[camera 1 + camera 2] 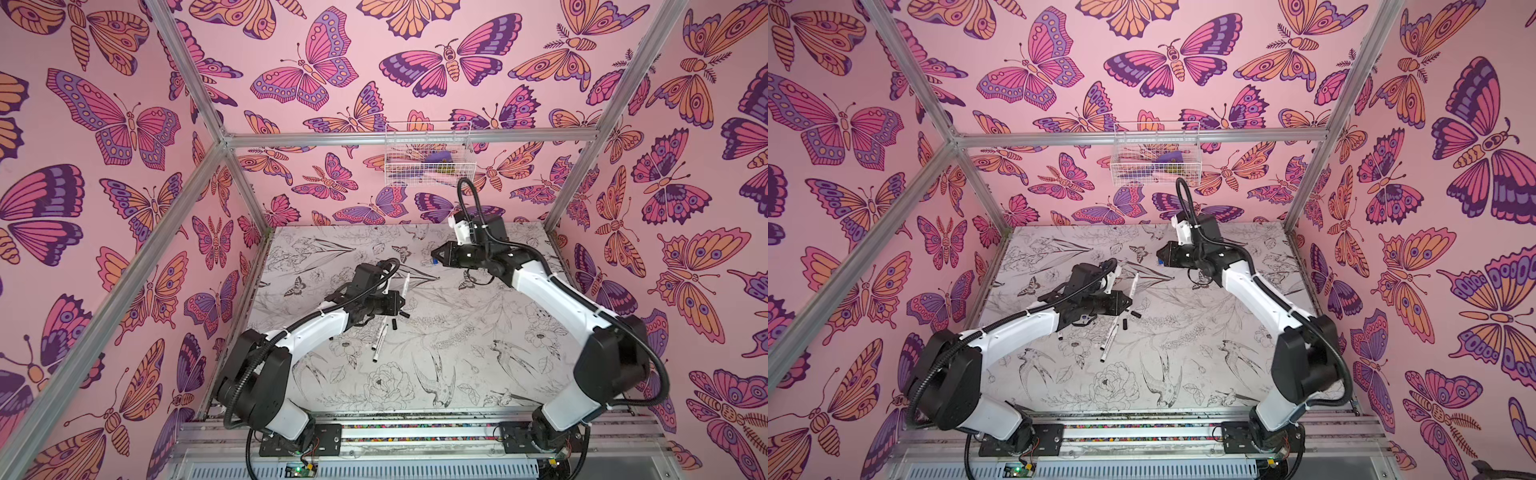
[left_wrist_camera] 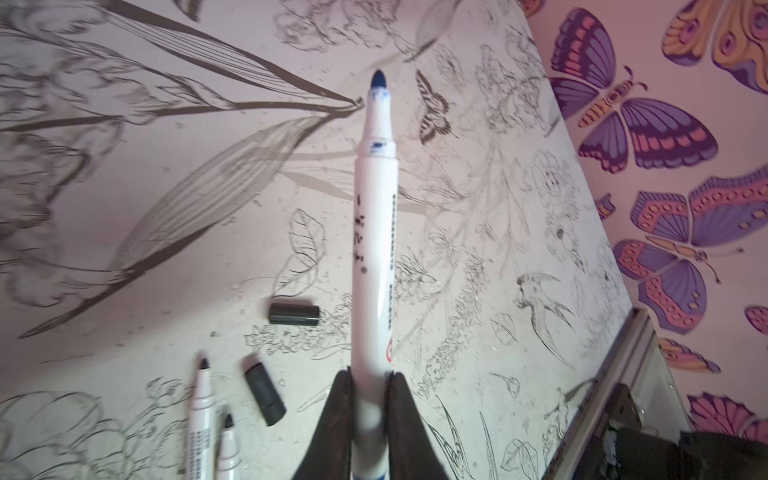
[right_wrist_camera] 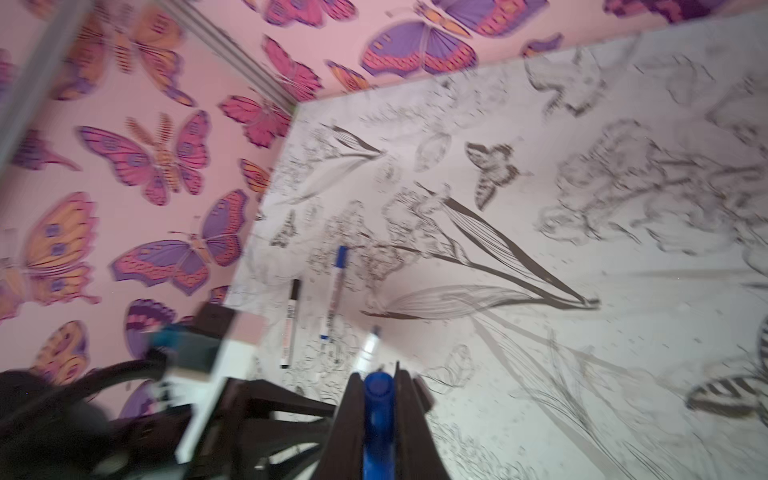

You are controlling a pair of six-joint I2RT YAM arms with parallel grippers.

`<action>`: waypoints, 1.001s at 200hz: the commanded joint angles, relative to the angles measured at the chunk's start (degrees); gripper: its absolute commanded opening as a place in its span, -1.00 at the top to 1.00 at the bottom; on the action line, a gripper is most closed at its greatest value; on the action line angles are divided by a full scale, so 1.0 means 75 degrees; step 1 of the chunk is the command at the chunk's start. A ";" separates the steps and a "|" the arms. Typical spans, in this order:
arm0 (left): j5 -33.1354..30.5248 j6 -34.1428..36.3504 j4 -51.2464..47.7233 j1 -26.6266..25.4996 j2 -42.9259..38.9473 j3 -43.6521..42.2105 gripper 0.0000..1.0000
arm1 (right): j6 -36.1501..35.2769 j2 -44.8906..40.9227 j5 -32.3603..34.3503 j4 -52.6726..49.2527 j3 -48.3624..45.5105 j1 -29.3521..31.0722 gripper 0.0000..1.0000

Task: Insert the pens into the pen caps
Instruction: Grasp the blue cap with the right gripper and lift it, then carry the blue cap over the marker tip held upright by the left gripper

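Pink walls (image 1: 124, 124) with big butterflies stand around a white table (image 1: 457, 374) covered in drawn flowers and birds. The left arm (image 1: 316, 328) bends low over the middle of the table. Its left gripper (image 2: 370, 376) is squeezed tight on the back end of a white pen (image 2: 376, 232), and the pen's blue tip sticks out far in front of it. The right arm (image 1: 540, 291) reaches in from the right side, with its wrist turned toward the left. The right gripper (image 3: 377, 374) is pinched on a blue cap (image 3: 376, 392), up in the air near the pen's tip. The cap's open end seems to face the pen, but that wrist picture is blurry. Two black caps (image 2: 294, 313) and two open pens (image 2: 201, 415) lie on the table nearby.
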 commanded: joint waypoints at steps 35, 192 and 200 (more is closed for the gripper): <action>0.0399 0.0482 0.2116 -0.0459 -0.0244 -0.0426 1.00 | 0.1176 -0.0894 -0.0486 0.2711 -0.1752 0.0042 1.00; 0.0012 0.1051 0.2331 -0.0765 -0.0693 -0.0643 1.00 | 0.1475 -0.0305 -0.0050 0.3082 -0.1351 -0.0216 1.00; 0.0006 0.1045 0.2337 -0.0767 -0.0697 -0.0641 1.00 | 0.1463 -0.0282 -0.0048 0.3039 -0.1339 -0.0216 1.00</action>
